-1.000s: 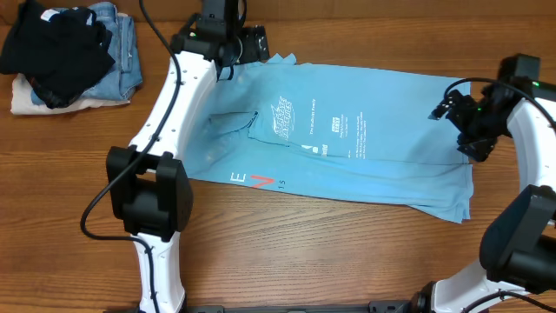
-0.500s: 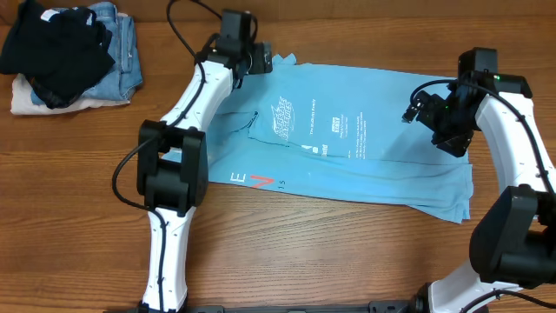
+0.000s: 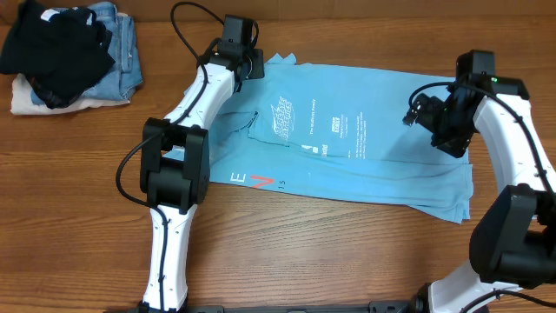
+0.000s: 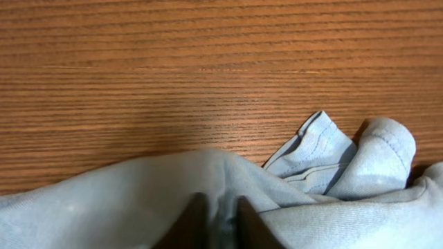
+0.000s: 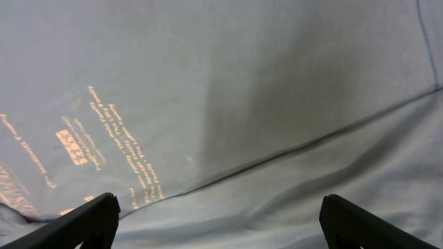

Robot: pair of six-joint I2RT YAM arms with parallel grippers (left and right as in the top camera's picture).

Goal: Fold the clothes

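T-shirt [image 3: 382,130] edge in left hand [image 4: 219,205], table [image 4: 208,55] beyond

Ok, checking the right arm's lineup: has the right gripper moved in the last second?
Yes. The right gripper has shifted inward from the right edge of the T-shirt toward its white print, jaws open over the cloth.

Light sky-blue cotton T-shirt [image 3: 391,117]: lies spread flat mid-scene, stretching from 9 to 3 o'clock. Shows white printed logos and text [image 3: 282,117] face up, left of centre, and red-and-white lettering [image 3: 252,180] near the 7 o'clock edge. Lies doubled over itself in layers along the 5 o'clock edge. Bunches into a crumpled sleeve [image 4: 332,149] at 11 o'clock.
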